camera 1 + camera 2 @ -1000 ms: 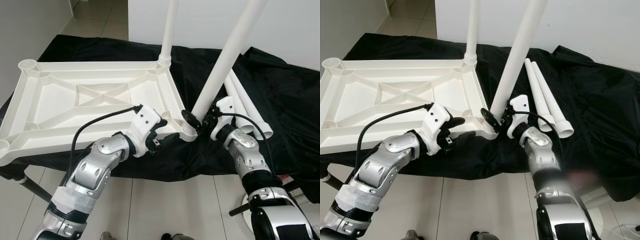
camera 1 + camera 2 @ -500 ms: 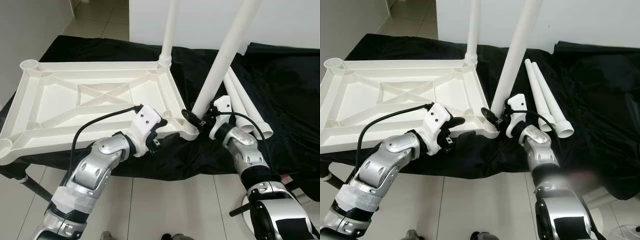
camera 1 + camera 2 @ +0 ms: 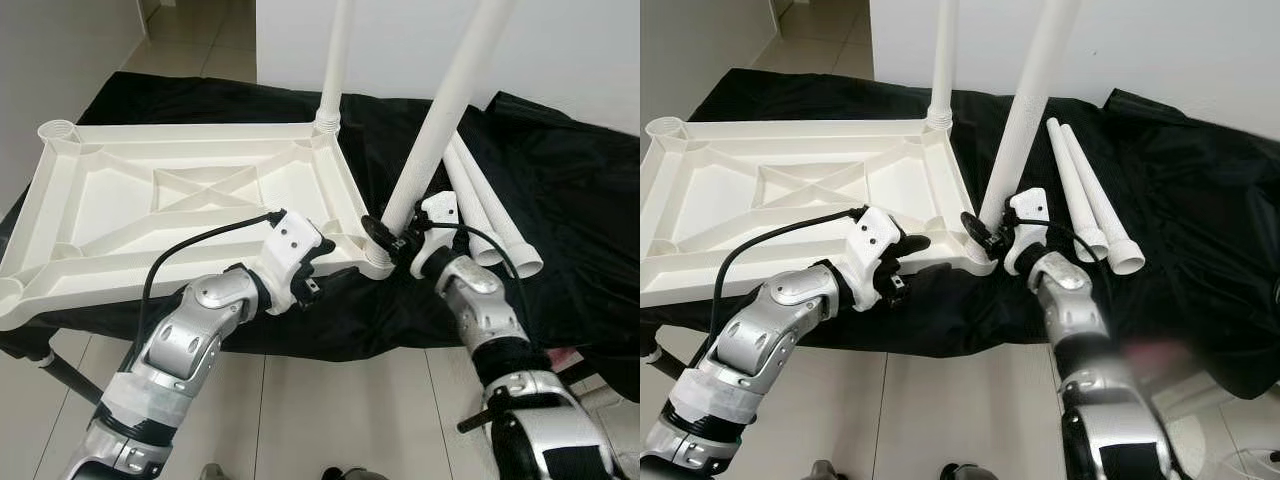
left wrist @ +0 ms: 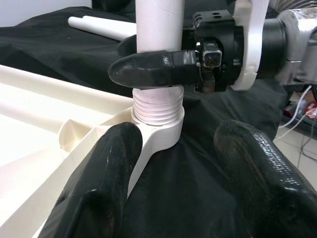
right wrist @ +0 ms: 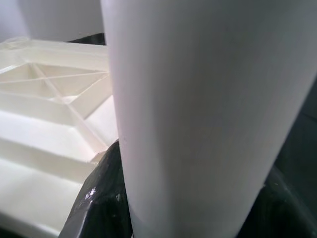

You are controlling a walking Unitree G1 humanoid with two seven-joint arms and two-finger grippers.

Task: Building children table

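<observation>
The white table top [image 3: 180, 195] lies upside down on a black cloth. One white leg [image 3: 335, 60] stands in its far right corner. A second leg [image 3: 440, 120] leans over the near right corner, its threaded end [image 4: 157, 106] sitting in the corner socket [image 4: 163, 134]. My right gripper [image 3: 395, 238] is shut on this leg just above the thread. Beside the same corner, at the table's near edge, my left gripper [image 3: 335, 265] is open, one of its fingers [image 4: 104, 183] against the rim.
Two spare white legs [image 3: 490, 215] lie side by side on the black cloth [image 3: 560, 170] to the right of the table top. A white wall stands behind. Pale floor tiles [image 3: 340, 410] are below the cloth's near edge.
The held leg has tipped slightly more upright over the corner socket, and my right wrist has come a little closer to the corner. The left arm has stayed put.
</observation>
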